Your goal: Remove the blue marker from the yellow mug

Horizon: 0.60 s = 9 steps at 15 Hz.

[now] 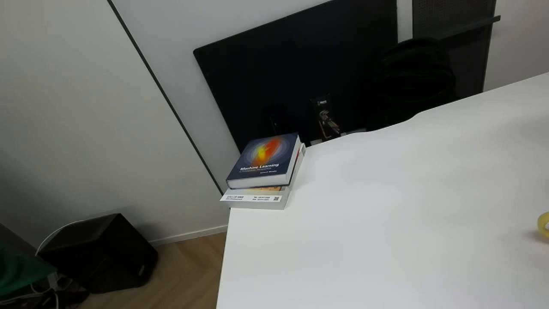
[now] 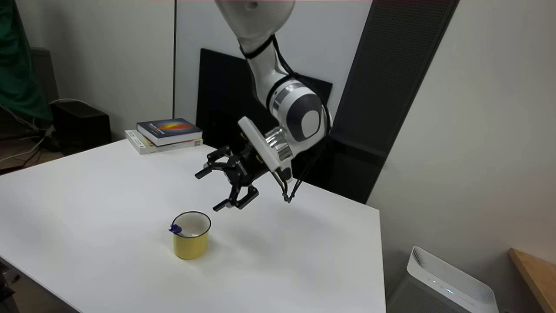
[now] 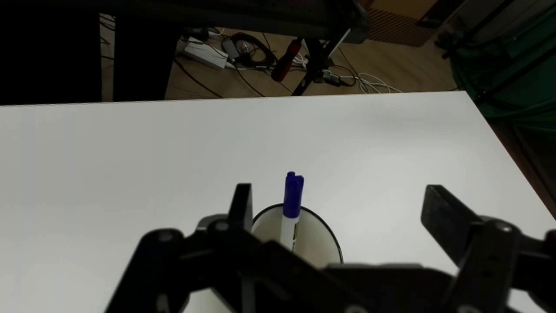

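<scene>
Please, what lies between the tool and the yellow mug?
In an exterior view, only a stretch of white table shows between the tool and the mug.

On the far left I can read "Machine Learning" across the dark blue book (image 1: 266,157). The smaller print on the book beneath (image 1: 255,204) and the gripper (image 2: 206,192) escapes me.

Behind the white table (image 2: 321,265), a pale wall (image 1: 64,107) is crossed by a dark seam (image 2: 175,56), and a black panel (image 1: 300,64) is seen in front of it. Beside the table, a white vented appliance (image 2: 447,280) is placed. Past the table's edges, a wood-toned floor (image 1: 193,266) is partly covered by cables (image 3: 268,58) and a black box (image 1: 103,253), and green cloth (image 2: 19,65) is glimpsed. Soft light is reflected by the table.
</scene>
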Each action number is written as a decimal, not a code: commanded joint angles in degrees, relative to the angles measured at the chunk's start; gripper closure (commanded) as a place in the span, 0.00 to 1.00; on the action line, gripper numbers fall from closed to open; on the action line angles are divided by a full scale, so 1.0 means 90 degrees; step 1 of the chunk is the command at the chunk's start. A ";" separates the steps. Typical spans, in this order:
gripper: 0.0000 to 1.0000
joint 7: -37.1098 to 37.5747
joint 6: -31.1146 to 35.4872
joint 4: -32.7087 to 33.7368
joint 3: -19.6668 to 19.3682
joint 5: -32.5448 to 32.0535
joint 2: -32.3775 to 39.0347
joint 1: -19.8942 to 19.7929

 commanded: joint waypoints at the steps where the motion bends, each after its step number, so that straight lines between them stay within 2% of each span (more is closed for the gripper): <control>1: 0.00 0.0210 -0.0362 0.0663 0.0161 -0.0041 0.0571 -0.0105; 9: 0.00 0.0252 -0.0621 0.1146 0.0292 -0.0028 0.1330 -0.0112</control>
